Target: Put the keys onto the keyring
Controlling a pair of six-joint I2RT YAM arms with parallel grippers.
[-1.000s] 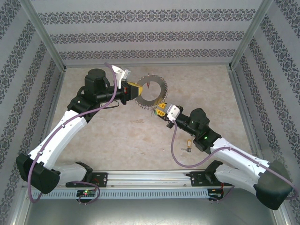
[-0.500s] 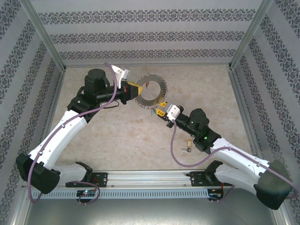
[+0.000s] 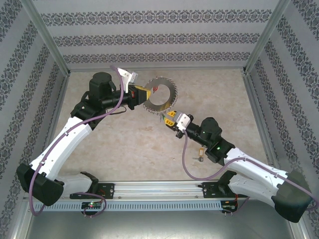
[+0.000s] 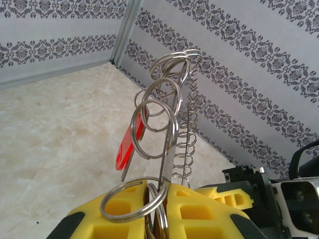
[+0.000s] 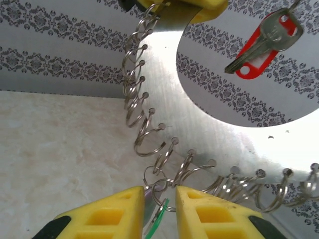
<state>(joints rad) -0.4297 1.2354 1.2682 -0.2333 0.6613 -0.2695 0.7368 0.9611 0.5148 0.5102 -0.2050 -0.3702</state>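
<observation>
The keyring (image 3: 172, 92) is a large grey hoop fringed with silvery links, held off the table. My left gripper (image 3: 143, 94) is shut on its left rim; in the left wrist view the yellow fingers (image 4: 117, 211) pinch the hoop (image 4: 171, 154) edge-on. A red-tagged key (image 5: 259, 47) hangs from a link, and its red tag (image 4: 127, 148) also shows in the left wrist view. My right gripper (image 3: 169, 118) is at the hoop's near rim (image 5: 199, 119). Its jaws stand narrowly apart on a green-tagged key (image 5: 158, 223), whose small ring touches a link.
A loose key (image 3: 200, 155) lies on the beige table beside my right forearm. Patterned walls close the table in on three sides, with metal posts (image 3: 252, 47) at the corners. A rail (image 3: 159, 188) runs along the near edge.
My right gripper has shifted slightly left and nearer to the front rail. The left gripper and hoop have barely moved.
</observation>
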